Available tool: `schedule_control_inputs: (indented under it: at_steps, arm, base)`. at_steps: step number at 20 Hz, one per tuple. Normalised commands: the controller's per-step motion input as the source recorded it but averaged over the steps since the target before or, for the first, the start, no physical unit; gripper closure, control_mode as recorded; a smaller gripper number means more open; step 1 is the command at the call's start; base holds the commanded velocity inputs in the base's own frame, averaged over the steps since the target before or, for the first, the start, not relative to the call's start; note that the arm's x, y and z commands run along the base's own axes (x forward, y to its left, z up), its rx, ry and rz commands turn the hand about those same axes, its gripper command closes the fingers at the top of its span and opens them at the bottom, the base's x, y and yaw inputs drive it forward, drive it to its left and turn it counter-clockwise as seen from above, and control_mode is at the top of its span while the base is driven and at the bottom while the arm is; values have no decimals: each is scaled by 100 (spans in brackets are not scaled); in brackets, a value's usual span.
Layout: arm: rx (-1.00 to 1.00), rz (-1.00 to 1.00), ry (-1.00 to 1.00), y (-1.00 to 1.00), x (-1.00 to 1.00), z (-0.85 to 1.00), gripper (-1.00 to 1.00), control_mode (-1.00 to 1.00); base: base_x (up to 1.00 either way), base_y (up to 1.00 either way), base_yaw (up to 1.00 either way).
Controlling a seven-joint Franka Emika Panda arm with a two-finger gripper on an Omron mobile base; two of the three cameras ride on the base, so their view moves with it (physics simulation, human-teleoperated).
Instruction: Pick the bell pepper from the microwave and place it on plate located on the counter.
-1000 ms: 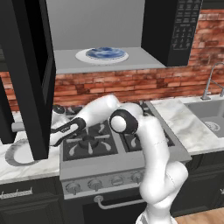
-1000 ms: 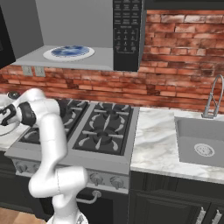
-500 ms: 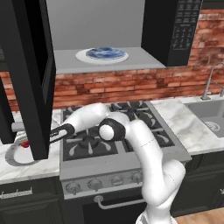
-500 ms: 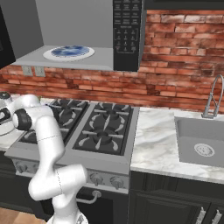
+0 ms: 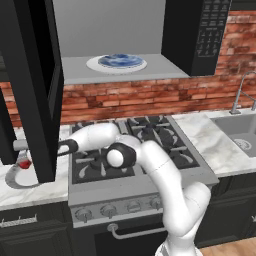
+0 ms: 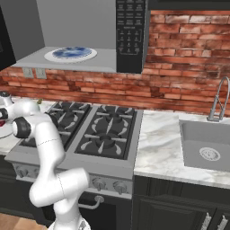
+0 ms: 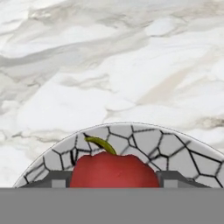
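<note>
The bell pepper (image 7: 114, 169) is glossy red and rounded, with a curved green stem, and it sits between the fingers of the hand (image 7: 114, 181), which grips it from both sides. Right beneath the hand is the plate (image 7: 175, 151), round with a crackled grey-white face, its rim curving out past the pepper. Beyond that rim, the white marble surface (image 7: 109, 65) with grey veins stretches bare ahead of the hand.

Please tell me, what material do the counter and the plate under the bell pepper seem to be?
The counter looks like polished white marble, by its grey veins. The plate looks ceramic, perhaps glazed: pale grey with a dark crackle pattern. The bell pepper is glossy red with a green stem.
</note>
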Motion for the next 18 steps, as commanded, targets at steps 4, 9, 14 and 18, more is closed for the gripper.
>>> schedule_control_inputs:
  at_steps: [4, 9, 14, 18]
  arm:
    - [0, 1, 1, 0, 0, -10, 100, -100]
    - [0, 0, 0, -4, -7, 0, 100, -100]
    - [0, 0, 0, -14, -22, 0, 100, -100]
    - [0, 0, 0, -23, -25, 0, 100, -100]
  base:
    - [0, 0, 0]
    - [0, 0, 0]
    - [0, 0, 0]
    - [0, 0, 0]
